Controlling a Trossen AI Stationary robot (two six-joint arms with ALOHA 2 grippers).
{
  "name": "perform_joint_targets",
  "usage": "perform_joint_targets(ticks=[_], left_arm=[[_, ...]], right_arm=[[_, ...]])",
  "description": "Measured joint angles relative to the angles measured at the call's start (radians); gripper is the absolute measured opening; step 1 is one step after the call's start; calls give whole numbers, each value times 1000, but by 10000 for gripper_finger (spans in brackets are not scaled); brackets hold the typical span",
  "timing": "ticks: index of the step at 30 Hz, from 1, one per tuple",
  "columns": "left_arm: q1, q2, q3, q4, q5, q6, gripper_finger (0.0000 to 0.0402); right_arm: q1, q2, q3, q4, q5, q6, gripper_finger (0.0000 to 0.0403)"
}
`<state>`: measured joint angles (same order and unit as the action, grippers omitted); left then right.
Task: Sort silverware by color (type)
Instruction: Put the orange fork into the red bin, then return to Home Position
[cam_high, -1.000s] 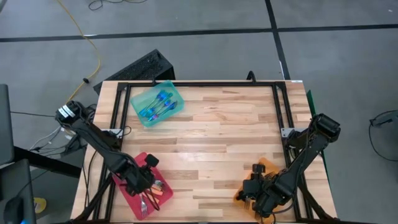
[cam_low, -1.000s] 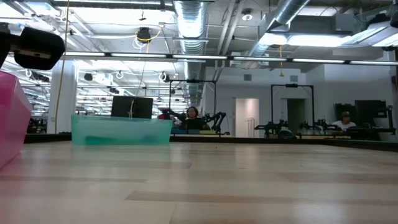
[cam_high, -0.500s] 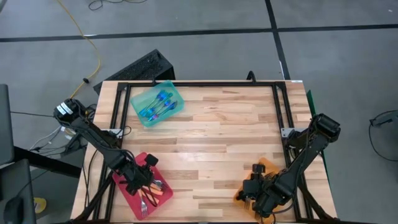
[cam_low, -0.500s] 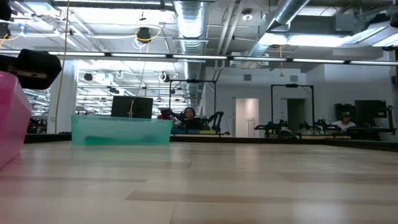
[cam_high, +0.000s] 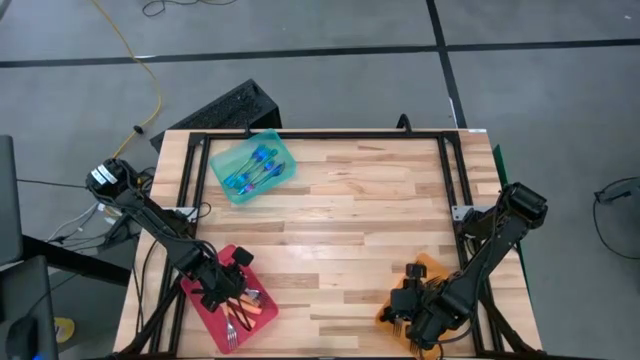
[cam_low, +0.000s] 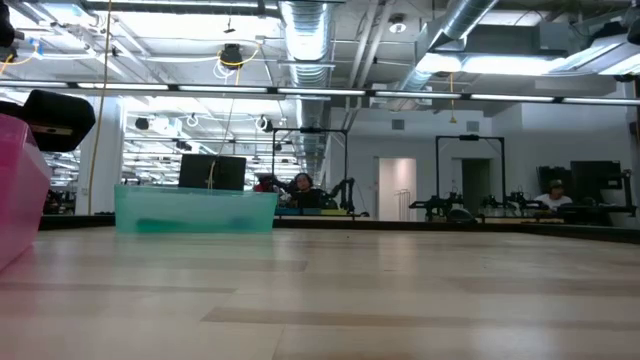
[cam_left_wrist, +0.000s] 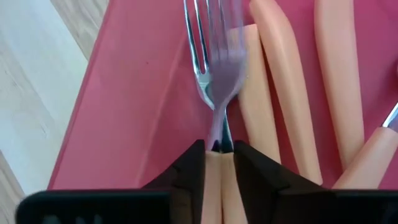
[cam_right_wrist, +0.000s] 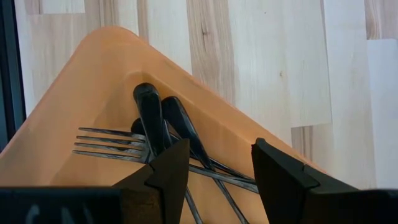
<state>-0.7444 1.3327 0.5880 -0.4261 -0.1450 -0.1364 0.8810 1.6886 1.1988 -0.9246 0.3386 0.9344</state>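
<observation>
Three trays: a teal tray (cam_high: 253, 166) is seen at the far left of the table (cam_high: 380, 230), a red tray (cam_high: 205, 300) at the near left corner, an orange tray (cam_high: 430, 268) at the near right.
Left gripper (cam_left_wrist: 217, 163): it is lowered into the red tray; an orange-handled fork (cam_left_wrist: 216, 93) is being let go from its opening fingers (cam_left_wrist: 189, 171), the metal tines pointing away.
Other orange handles (cam_left_wrist: 336, 74): they are laid in the red tray just beside that fork.
Right gripper (cam_right_wrist: 219, 163): it is held over the orange tray, fingers (cam_right_wrist: 277, 171) spread, nothing between them.
Black forks (cam_right_wrist: 149, 134): they are laid crossed in the orange tray.
Blue-handled forks (cam_high: 255, 165): they are gathered in the teal tray.
</observation>
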Motion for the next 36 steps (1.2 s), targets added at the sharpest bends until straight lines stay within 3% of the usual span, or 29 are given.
perform_joint_targets(ticks=[8, 15, 19, 24, 31, 36], left_arm=[[0, 0, 33, -13, -36, -24, 108], [0, 0, 234, -187, -71, -40, 111], [0, 0, 391, -247, -104, -42, 111], [0, 0, 572, -194, -191, -43, 112], [0, -1, 790, -215, -204, -21, 112], [-2, -7, 870, -229, -214, 3, 112]], right_arm=[[0, 0, 0, 20, 0, -1, 194], [-14, 0, 70, 19, 11, -75, 194], [-48, 0, 179, 18, 85, -190, 194], [-108, -1, 396, 50, 242, -301, 194], [-146, -2, 687, 34, 164, -558, 194], [-171, -2, 775, 45, 160, -730, 194]])
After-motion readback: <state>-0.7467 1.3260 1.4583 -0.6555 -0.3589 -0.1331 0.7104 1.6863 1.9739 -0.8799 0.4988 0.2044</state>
